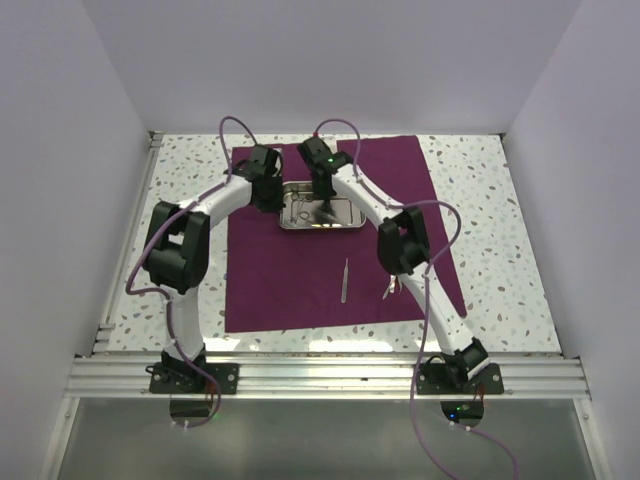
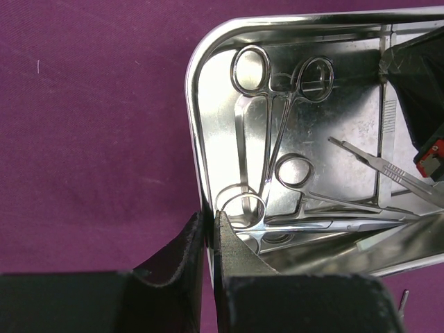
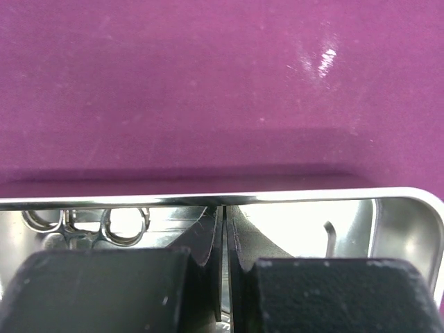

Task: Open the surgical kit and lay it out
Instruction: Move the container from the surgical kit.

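The dark purple cloth [image 1: 300, 285] lies spread flat with the steel tray [image 1: 355, 224] on its far half. My left gripper [image 1: 268, 195] is shut on the tray's left rim [image 2: 198, 90], one finger inside the wall and one outside; its fingertips meet on the rim in the left wrist view [image 2: 208, 215]. Ring-handled forceps [image 2: 253, 139], scissors [image 2: 295, 172] and a scalpel handle [image 2: 388, 170] lie in the tray. My right gripper [image 1: 325, 208] reaches down into the tray and is shut [image 3: 225, 208] on thin flat tweezers [image 2: 386, 132], which stand upright.
One slim steel instrument [image 1: 344, 280] lies on the cloth in front of the tray. Another [image 1: 390, 289] lies partly under my right arm. The tray's far rim [image 3: 104, 202] crosses the right wrist view. White walls enclose the speckled table [image 1: 480, 200].
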Tool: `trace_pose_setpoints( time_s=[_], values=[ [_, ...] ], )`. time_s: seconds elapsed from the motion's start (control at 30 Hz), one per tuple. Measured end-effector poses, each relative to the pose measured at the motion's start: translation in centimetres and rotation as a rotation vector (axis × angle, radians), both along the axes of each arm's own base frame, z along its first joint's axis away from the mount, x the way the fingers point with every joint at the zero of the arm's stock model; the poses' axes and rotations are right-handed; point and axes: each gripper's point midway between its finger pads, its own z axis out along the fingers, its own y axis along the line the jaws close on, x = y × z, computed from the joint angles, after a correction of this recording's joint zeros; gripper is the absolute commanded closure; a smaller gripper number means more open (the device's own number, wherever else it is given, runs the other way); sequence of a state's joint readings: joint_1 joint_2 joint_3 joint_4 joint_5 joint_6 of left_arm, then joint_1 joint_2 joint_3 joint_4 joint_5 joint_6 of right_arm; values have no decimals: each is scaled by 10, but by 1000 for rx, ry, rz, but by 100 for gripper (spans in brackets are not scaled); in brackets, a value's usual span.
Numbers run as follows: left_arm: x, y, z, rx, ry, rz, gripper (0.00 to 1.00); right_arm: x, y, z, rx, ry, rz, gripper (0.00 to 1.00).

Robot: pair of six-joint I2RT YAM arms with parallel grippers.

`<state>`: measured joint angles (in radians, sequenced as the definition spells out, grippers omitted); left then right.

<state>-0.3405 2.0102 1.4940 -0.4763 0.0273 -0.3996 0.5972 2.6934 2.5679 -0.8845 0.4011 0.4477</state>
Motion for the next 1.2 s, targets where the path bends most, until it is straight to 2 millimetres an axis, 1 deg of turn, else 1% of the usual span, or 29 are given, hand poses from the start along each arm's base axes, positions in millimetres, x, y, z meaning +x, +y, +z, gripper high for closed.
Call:
trace_pose_setpoints(
  time_s=[0.17, 0.27, 0.37, 0.53, 0.63, 0.73, 0.83, 0.93, 1.0, 1.13, 1.2],
  values=[
    [-1, -2, 0, -10, 4, -6, 100, -3, -12, 4, -9, 30, -12, 100],
    [-1, -3, 0, -15, 5, -9, 100, -5, -20, 12, -1, 44, -21, 100],
    [0, -4, 0, -20, 7, -8, 100, -4, -27, 32, 13, 33, -32, 100],
    [2, -6, 0, -26, 7, -7, 100, 4, -30, 82, 69, -48, -44, 100],
    [3, -7, 0, -28, 7, -9, 100, 7, -32, 106, 95, -89, -49, 100],
    [5, -8, 0, -29, 7, -9, 100, 6, -33, 126, 117, -119, -52, 100],
    [9, -9, 0, -32, 5, -11, 100, 2, -32, 140, 142, -128, -51, 100],
    [15, -13, 0, -37, 3, -13, 100, -10, -36, 150, 151, -116, -53, 100],
    [21, -16, 0, -43, -1, -15, 100, -25, -40, 156, 152, -97, -51, 100],
    [38, -23, 0, -60, -15, -13, 100, -75, -54, 159, 130, -24, -32, 100],
    [47, -28, 1, -73, -23, -4, 100, -109, -58, 155, 120, 17, -9, 100]
  ],
)
